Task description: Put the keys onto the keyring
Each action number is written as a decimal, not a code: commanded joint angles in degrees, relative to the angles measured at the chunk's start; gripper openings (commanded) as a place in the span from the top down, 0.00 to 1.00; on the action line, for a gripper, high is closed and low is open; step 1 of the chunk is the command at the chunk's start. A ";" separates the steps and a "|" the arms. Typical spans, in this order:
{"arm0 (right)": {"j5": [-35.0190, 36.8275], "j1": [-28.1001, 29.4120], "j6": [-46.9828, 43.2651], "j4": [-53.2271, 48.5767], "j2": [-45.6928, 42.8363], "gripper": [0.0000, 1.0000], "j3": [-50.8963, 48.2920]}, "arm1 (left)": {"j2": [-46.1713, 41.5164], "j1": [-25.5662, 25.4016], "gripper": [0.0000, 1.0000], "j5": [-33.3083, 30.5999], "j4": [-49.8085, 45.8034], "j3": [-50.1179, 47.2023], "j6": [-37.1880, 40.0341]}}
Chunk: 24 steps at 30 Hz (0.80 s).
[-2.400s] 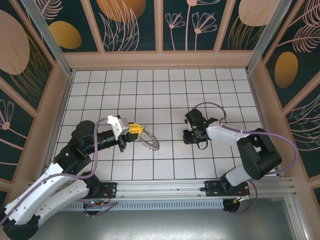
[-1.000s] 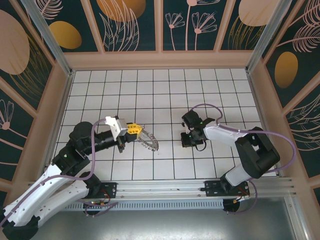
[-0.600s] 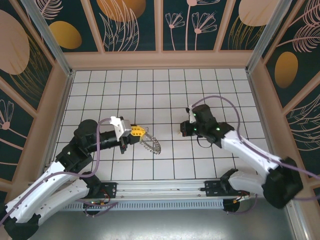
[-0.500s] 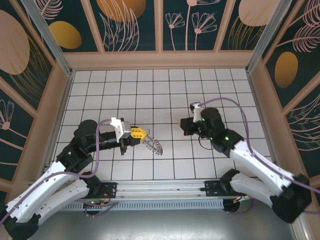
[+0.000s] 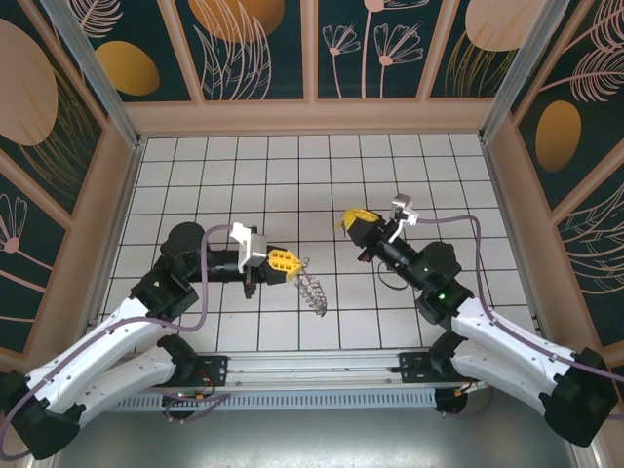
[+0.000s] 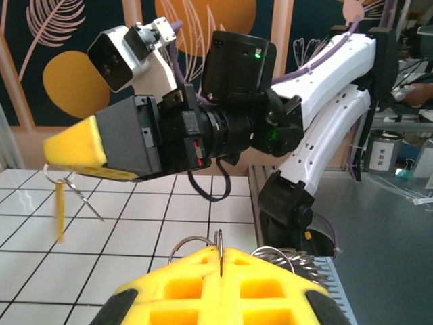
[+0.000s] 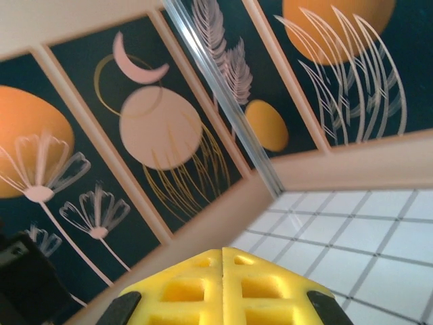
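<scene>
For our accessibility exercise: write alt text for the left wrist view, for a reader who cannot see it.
The left gripper, yellow fingertips shut, pinches a metal keyring at the bottom edge. Facing it over the white tiled table, the right gripper holds a small tan key dangling under its yellow tip.

The left arm (image 5: 146, 312) reaches from the near left toward the middle, the left gripper (image 5: 283, 261) pointing right, yellow fingers pressed together. The right arm (image 5: 487, 327) stretches in from the near right (wrist camera on top), the right gripper (image 5: 355, 220) pointing left, fingers likewise closed.
</scene>
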 commanded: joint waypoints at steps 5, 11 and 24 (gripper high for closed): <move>-3.87 3.38 0.90 13.54 2.52 1.00 -0.54 | 3.55 -0.14 1.00 2.37 7.38 2.97 -0.82; -11.99 3.43 1.81 11.02 2.06 1.00 -0.18 | 4.32 -0.15 1.00 1.48 5.64 3.63 1.44; -20.79 5.82 2.47 11.33 4.35 1.00 1.49 | 5.00 -0.12 1.00 0.71 4.58 3.92 3.10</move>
